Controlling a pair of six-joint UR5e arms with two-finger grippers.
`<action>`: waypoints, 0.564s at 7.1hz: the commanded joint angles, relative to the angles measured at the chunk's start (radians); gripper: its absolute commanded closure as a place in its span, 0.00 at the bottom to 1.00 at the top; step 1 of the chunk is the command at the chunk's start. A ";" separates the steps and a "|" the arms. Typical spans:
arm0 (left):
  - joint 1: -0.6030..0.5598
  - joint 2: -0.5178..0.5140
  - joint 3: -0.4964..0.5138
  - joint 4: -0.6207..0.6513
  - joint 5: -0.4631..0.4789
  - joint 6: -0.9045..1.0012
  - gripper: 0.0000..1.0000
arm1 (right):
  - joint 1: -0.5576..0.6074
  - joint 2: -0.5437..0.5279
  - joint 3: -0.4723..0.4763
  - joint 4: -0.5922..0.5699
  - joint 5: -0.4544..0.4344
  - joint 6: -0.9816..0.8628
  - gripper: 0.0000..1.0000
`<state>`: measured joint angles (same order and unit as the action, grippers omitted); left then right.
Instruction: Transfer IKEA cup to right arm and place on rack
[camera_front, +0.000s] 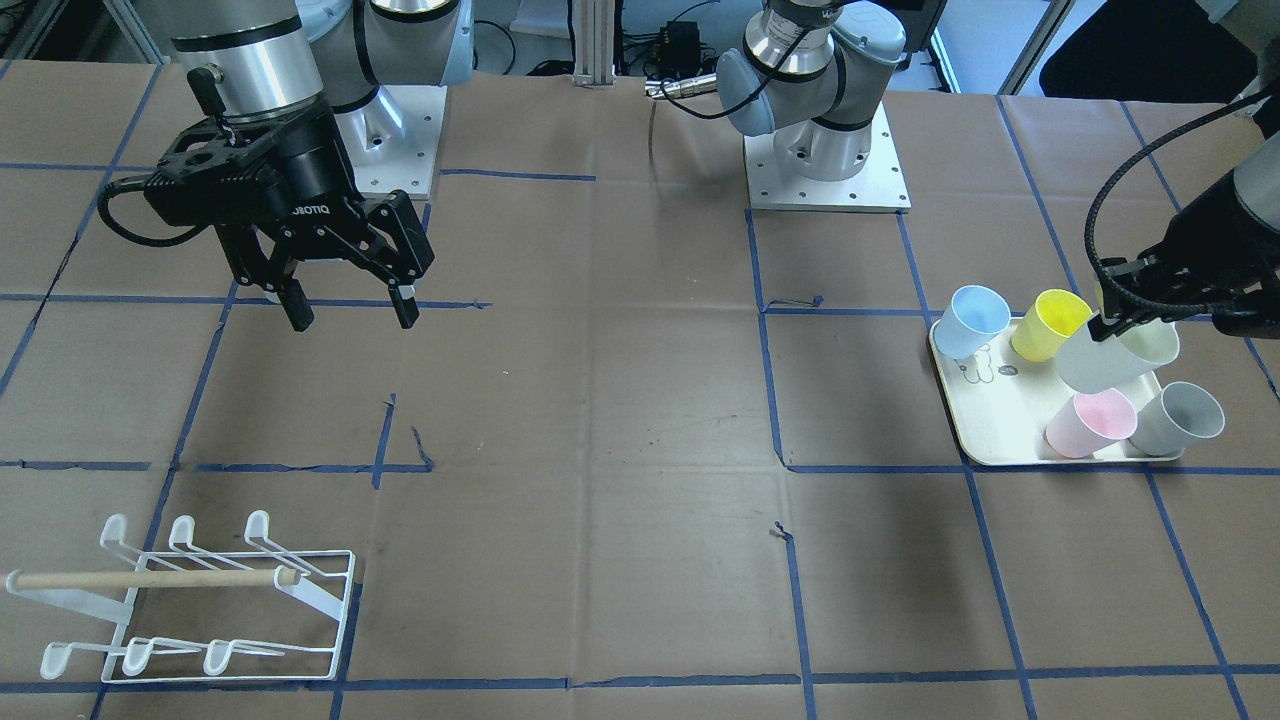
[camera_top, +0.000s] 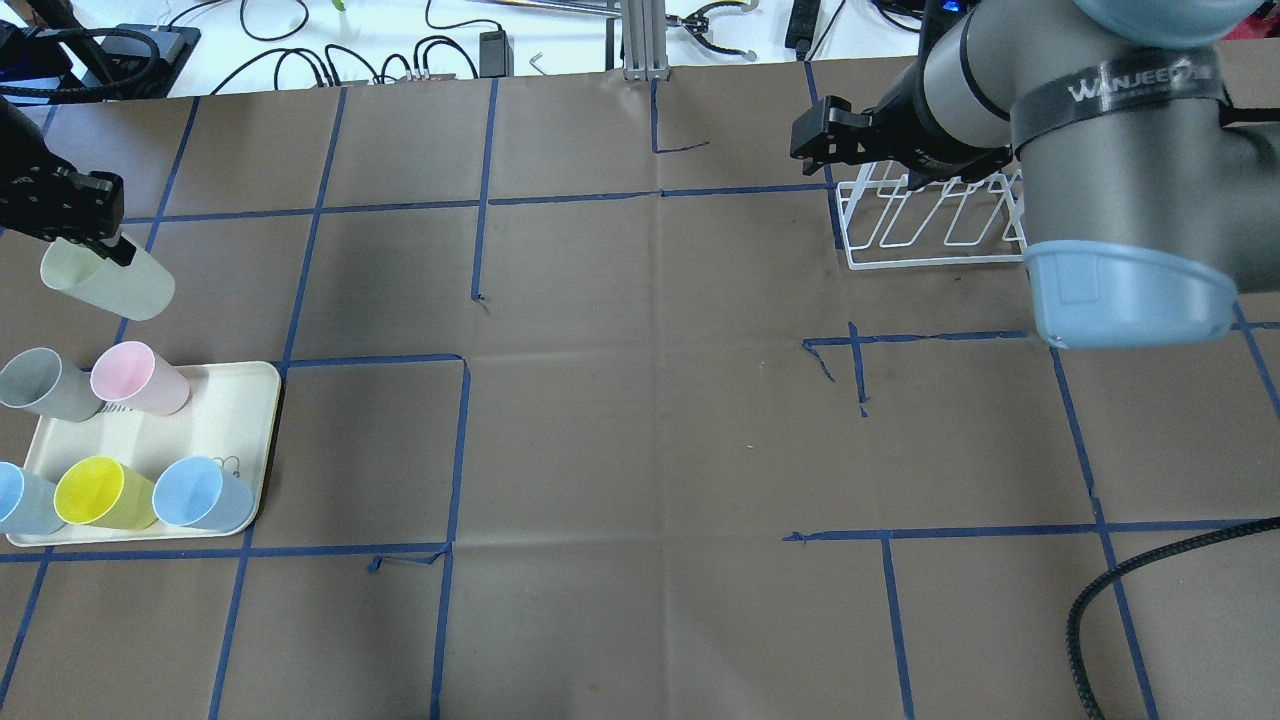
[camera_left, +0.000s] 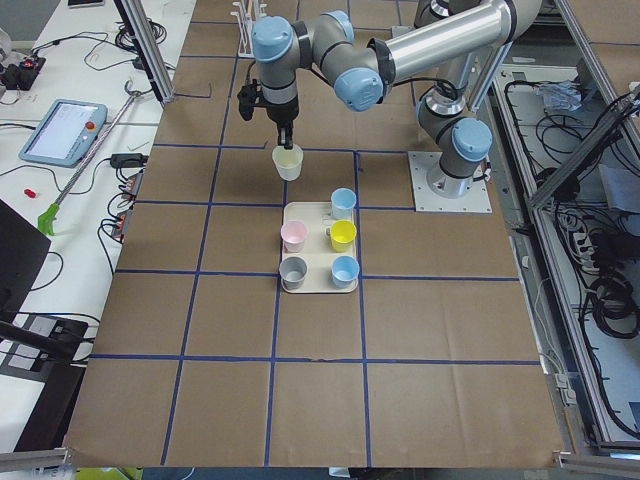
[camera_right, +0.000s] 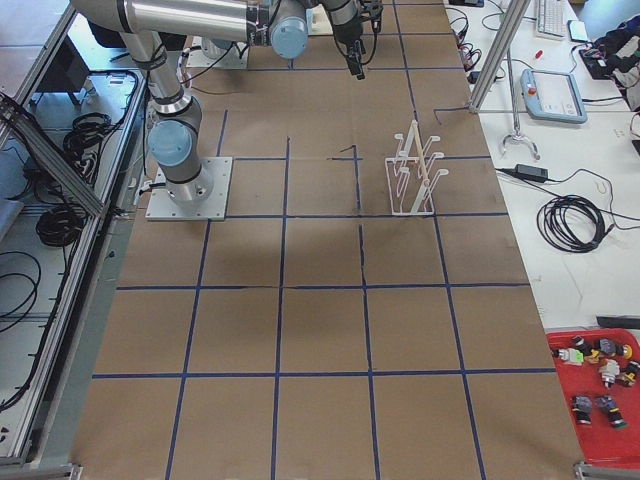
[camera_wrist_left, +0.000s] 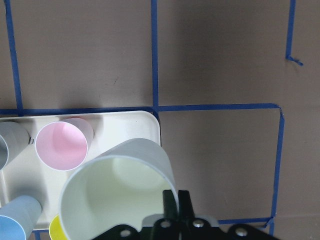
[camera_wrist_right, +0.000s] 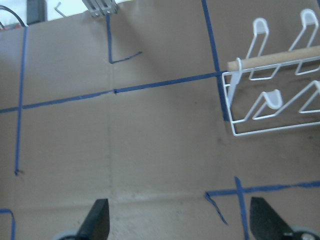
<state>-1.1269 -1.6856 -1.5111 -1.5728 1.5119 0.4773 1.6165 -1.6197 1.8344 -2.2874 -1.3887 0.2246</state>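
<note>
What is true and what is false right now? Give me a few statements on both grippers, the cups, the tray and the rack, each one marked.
1. The left gripper is shut on the rim of a pale green plastic cup, held tilted in the air. True.
2. The right gripper already holds a cup. False: it is open and empty, above bare table.
3. A cup hangs on the white wire rack with the wooden dowel. False: no cup is on the rack.
4. A pink plastic cup stands on the cream tray. True.
</note>
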 joint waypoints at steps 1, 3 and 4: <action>-0.022 -0.014 -0.007 0.072 -0.196 0.012 1.00 | 0.000 0.021 0.090 -0.347 0.173 0.144 0.00; -0.045 -0.017 -0.017 0.140 -0.429 0.067 1.00 | 0.000 0.020 0.156 -0.568 0.180 0.464 0.00; -0.050 -0.019 -0.027 0.287 -0.563 0.127 1.00 | 0.002 0.012 0.172 -0.627 0.181 0.599 0.00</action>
<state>-1.1689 -1.7022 -1.5282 -1.4103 1.1086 0.5467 1.6173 -1.6028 1.9803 -2.8197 -1.2125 0.6534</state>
